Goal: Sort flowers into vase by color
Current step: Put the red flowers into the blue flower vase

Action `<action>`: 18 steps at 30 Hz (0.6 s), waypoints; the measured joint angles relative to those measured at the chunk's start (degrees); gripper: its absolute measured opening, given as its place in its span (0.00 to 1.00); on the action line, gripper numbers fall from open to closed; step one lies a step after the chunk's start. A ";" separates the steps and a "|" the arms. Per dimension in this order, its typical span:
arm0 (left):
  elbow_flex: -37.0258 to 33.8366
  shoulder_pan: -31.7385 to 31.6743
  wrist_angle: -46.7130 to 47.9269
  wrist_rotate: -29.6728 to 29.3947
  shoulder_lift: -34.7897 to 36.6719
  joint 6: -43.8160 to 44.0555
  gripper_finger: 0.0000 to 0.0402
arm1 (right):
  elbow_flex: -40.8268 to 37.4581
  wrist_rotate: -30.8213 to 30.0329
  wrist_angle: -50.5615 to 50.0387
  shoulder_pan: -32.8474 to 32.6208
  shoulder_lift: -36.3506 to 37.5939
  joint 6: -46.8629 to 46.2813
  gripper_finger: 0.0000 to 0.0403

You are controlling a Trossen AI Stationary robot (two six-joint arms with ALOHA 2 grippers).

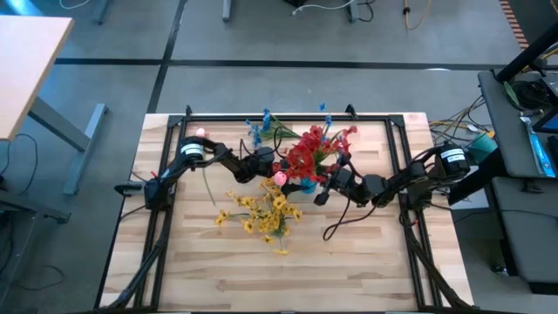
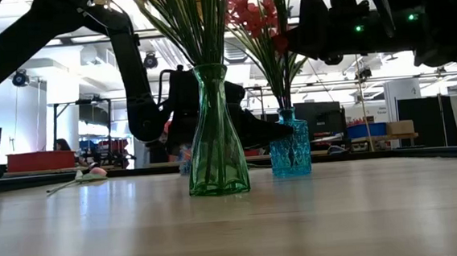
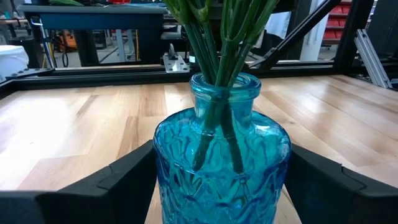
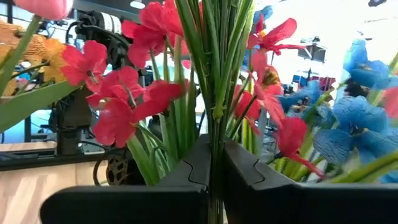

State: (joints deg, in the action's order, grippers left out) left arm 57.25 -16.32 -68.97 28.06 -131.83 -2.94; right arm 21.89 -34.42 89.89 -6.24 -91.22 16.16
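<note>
A: Blue glass, that's what sits between the left gripper [image 3: 217,180] fingers [image 3: 121,180] — the blue vase [image 3: 221,168], straddled on both sides, jaws wide apart. Whether the pads touch the glass, I cannot tell.

B: And the stems in it?

A: Green stems [image 3: 214,81] stand in its neck. From above, the red flowers [image 1: 307,150] rise over that vase near the middle of the wooden table [image 1: 349,262].

B: The right gripper [image 4: 214,171]?

A: Its fingers are pressed together on a bunch of green stems among the red blooms, up above the vase.

B: The other colours?

A: Yellow flowers [image 1: 261,212] fan out from the green vase [image 2: 215,137], which stands nearer the front edge, just beside the blue one in the low view. Blue flowers [image 1: 261,126] lie at the far edge of the table. A pink bud [image 2: 95,174] lies flat on the wood, well to the side of the green vase
</note>
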 joint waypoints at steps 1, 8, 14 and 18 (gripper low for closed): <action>0.00 0.00 0.00 -0.01 0.00 0.00 0.72 | -0.06 -0.16 0.01 0.02 0.02 -0.34 0.03; -0.02 0.00 0.00 -0.01 0.00 0.01 0.72 | -0.92 -0.31 -0.07 0.02 0.31 -4.22 0.11; -0.02 0.00 0.00 -0.01 -0.02 0.04 0.72 | -1.81 -2.98 -2.96 -0.02 2.25 -7.55 0.29; -0.04 0.00 0.00 -0.02 -0.02 0.04 0.72 | -1.82 -3.13 -11.43 -0.09 6.04 -12.07 0.41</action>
State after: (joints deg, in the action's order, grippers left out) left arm 57.21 -16.32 -68.97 28.04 -131.85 -2.90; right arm 20.08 -37.55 78.45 -6.33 -85.18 4.10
